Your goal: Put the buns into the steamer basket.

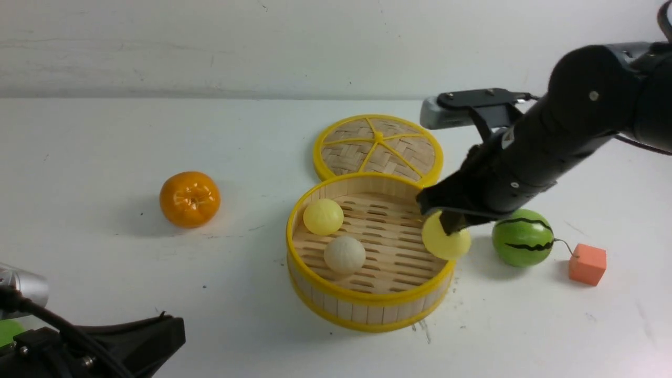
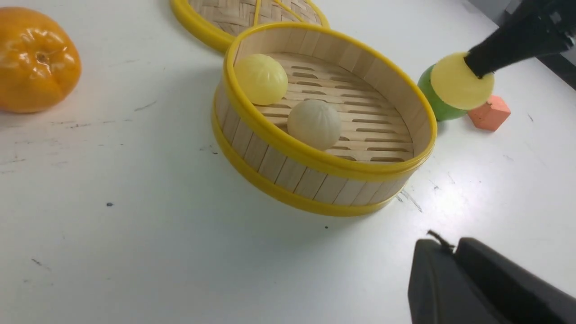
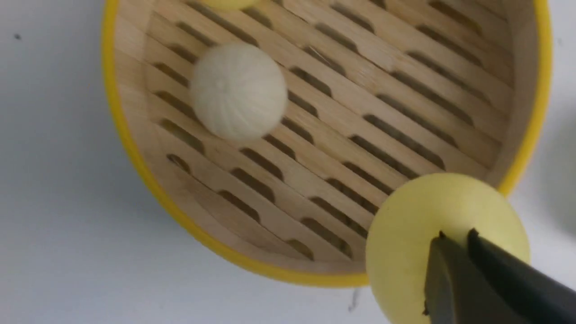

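Note:
The steamer basket [image 1: 367, 300] sits mid-table with two buns on its slatted floor: a pale yellow bun [image 1: 323, 217] at the far left and an off-white bun [image 1: 344, 254] nearer the front. My right gripper [image 1: 452, 224] is shut on a third, pale yellow bun [image 1: 445, 244], pinching its top. That bun hangs just above the basket's right rim, as the right wrist view shows: gripper [image 3: 456, 234], bun [image 3: 418, 216], rim [image 3: 135, 157]. My left gripper [image 2: 450, 245] is held well above the table at the front left, shut and holding nothing, away from the basket [image 2: 315, 155].
A glossy orange [image 1: 189, 199] lies left of the basket. The woven lid [image 1: 378, 147] lies flat behind it, touching its far rim. A green watermelon ball [image 1: 522, 237] and an orange cube [image 1: 587, 264] sit to the right, close under my right arm.

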You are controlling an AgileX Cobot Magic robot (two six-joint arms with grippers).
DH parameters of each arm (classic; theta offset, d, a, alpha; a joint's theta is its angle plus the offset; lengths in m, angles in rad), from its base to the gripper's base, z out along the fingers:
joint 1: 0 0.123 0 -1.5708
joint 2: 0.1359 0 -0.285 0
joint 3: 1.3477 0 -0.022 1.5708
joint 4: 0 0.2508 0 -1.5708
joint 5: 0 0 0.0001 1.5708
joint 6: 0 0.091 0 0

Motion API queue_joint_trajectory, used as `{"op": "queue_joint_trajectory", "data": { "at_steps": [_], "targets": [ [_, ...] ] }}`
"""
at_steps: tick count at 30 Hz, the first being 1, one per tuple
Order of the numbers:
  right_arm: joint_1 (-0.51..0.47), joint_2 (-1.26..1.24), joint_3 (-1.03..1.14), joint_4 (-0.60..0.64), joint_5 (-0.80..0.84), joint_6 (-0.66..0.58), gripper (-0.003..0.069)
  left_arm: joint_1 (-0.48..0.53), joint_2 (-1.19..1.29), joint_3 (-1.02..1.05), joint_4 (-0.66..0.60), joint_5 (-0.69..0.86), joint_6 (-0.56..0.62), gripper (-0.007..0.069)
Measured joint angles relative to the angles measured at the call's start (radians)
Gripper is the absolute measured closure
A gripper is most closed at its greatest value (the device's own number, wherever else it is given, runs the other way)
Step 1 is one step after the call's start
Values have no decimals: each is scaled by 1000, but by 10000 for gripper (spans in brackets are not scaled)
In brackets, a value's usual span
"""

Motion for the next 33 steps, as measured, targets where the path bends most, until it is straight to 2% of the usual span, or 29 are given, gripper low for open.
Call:
{"op": "queue_joint_trajectory", "data": {
  "at_steps": [8,11,19,22,24,27,28,29,31,32,33],
  "targets": [
    [13,181,-67,-10,-99,0,636,0,0,0,0,0,0,568],
    [13,235,-67,-12,-110,0,564,0,0,0,0,0,0,568],
    [13,145,-70,17,-85,66,190,0,0,0,0,0,0,558],
    [13,20,-70,21,-12,67,137,0,0,0,0,0,0,554],
    [13,-68,-60,8,49,70,144,0,0,0,0,0,0,553],
    [13,-260,2,-32,135,110,230,0,0,0,0,0,0,550],
    [13,-272,8,-35,135,110,230,0,0,0,0,0,0,550],
    [13,-352,59,-54,160,144,309,0,0,0,0,0,0,550],
    [13,-459,133,-76,171,174,410,0,0,0,0,0,0,546],
    [13,-479,141,-79,172,176,421,0,0,0,0,0,0,546],
    [13,-548,196,-84,172,190,491,0,0,0,0,0,0,544]
  ]
}}
